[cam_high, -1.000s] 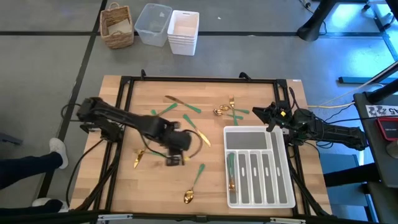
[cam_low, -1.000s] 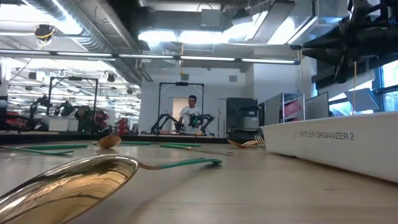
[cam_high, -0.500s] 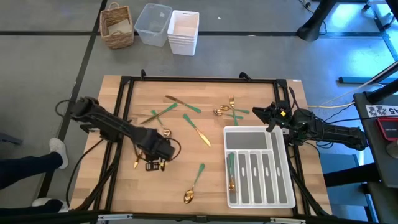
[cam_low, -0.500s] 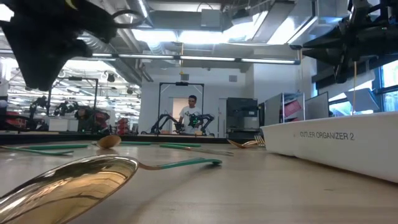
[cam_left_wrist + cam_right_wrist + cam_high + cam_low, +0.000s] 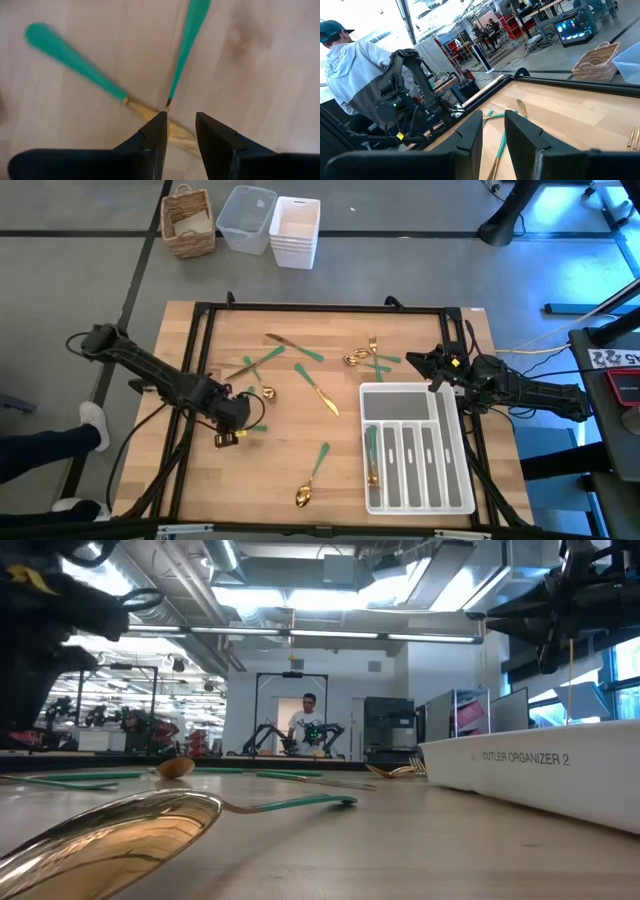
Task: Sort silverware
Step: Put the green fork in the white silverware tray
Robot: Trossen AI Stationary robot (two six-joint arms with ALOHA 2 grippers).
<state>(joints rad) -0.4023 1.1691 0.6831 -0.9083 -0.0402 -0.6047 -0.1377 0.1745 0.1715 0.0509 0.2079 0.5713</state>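
We see gold-headed, green-handled silverware (image 5: pixel 319 464), a white tray (image 5: pixel 455 465), pale wood table (image 5: pixel 290 460), dark arms.

The white tray (image 5: pixel 530 775) has dark capitals printed along its side wall, reading "UTLER ORGANIZER 2"; the first letter is too faint to tell. Nothing else here carries writing I can read.
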